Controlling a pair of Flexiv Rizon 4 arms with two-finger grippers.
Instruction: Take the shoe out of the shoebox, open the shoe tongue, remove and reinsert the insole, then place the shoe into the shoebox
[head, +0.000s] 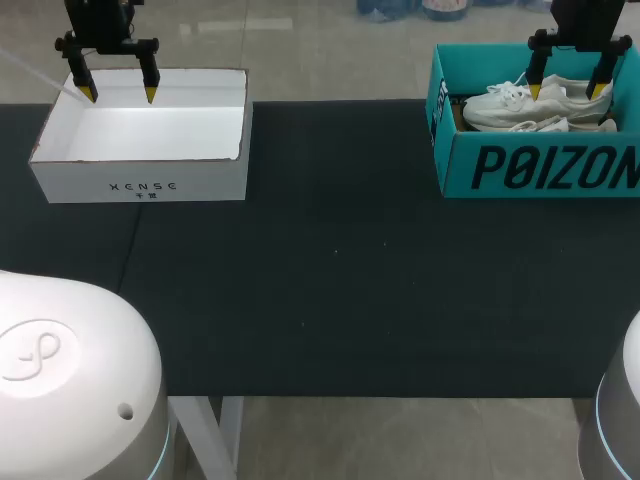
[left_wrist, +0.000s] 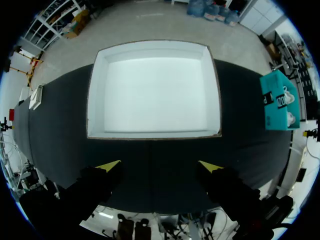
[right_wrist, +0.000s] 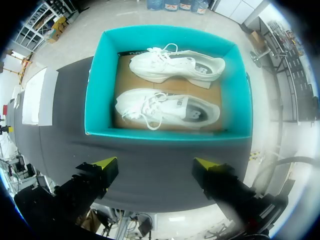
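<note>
A teal shoebox (head: 540, 165) stands at the table's far right, holding two white shoes (head: 535, 100). In the right wrist view the shoebox (right_wrist: 167, 135) lies ahead of my right gripper (right_wrist: 157, 164), with one shoe (right_wrist: 167, 110) nearer the fingers and the other shoe (right_wrist: 175, 65) beyond it. My right gripper (head: 568, 91) hangs open above the box, holding nothing. My left gripper (head: 119, 94) hangs open over a white box at the far left, also seen in the left wrist view.
The white open box (head: 140, 145) at the far left is empty inside, as the white box (left_wrist: 155, 90) shows in the left wrist view. A dark mat (head: 330, 290) covers the table between the two boxes. The table's front edge runs near the robot's white bases.
</note>
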